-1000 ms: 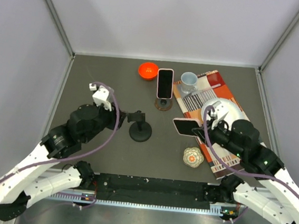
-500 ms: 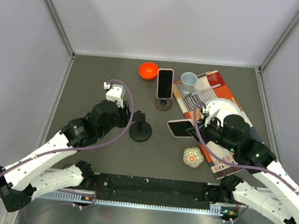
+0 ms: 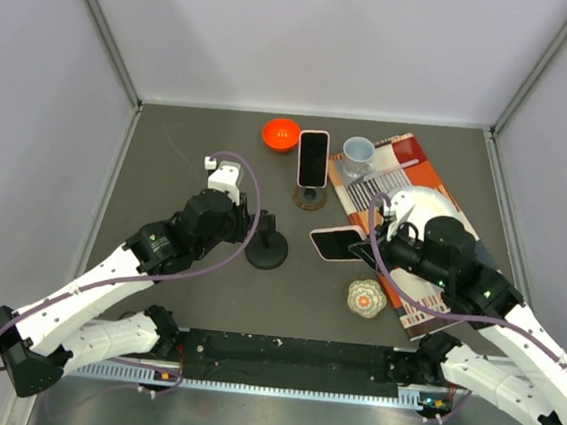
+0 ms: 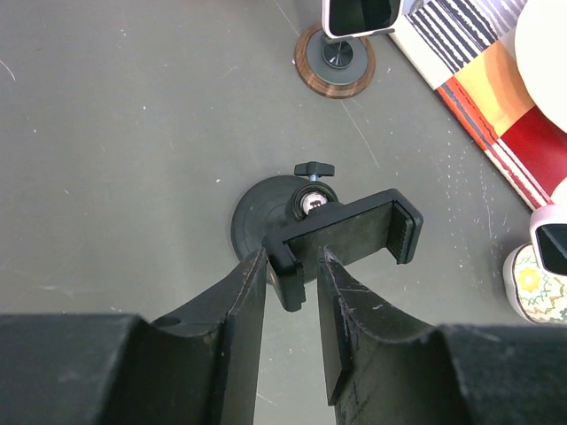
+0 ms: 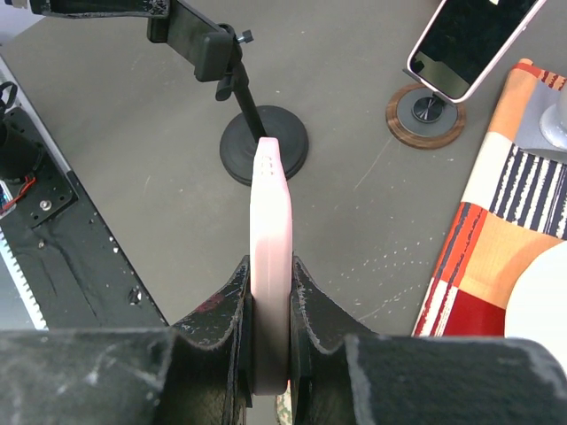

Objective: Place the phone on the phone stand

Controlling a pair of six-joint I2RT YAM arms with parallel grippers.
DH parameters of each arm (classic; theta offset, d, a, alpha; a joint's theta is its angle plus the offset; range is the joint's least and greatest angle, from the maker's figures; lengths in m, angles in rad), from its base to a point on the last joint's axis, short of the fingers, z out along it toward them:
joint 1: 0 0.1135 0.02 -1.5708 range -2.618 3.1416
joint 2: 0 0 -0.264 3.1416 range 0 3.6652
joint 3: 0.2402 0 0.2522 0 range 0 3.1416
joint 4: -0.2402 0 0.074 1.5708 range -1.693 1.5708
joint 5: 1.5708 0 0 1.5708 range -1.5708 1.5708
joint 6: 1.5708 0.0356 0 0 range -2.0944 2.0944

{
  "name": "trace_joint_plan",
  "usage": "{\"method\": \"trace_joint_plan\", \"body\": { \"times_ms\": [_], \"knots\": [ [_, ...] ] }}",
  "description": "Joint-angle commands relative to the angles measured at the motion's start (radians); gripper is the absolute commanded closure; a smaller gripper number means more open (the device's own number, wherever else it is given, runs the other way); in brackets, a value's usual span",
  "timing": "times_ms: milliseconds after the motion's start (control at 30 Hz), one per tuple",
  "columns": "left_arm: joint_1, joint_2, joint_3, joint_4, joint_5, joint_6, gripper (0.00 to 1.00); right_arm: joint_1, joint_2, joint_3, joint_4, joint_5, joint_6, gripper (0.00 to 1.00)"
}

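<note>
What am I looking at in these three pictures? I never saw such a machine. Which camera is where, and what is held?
These are two robot arms bolted to a table. One picture looks down from above; the other two come from a camera on each wrist. The right gripper is shut on a pink phone. The left gripper straddles one end of the clamp of a black phone stand, jaws slightly apart. Elsewhere: a second phone on a wooden stand, an orange bowl, a cup on a striped cloth, a small patterned object.
</note>
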Motion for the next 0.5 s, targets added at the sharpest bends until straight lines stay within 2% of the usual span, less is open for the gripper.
{"method": "trace_joint_plan", "body": {
  "times_ms": [0, 467],
  "knots": [
    [-0.003, -0.003, -0.009, 0.020, 0.007, -0.010, 0.64, 0.000, -0.006, 0.038, 0.115, -0.023, -0.008, 1.00],
    [-0.003, -0.001, -0.016, 0.008, 0.037, -0.001, 0.66, 0.002, 0.009, 0.029, 0.137, -0.049, 0.006, 1.00]
  ]
}}
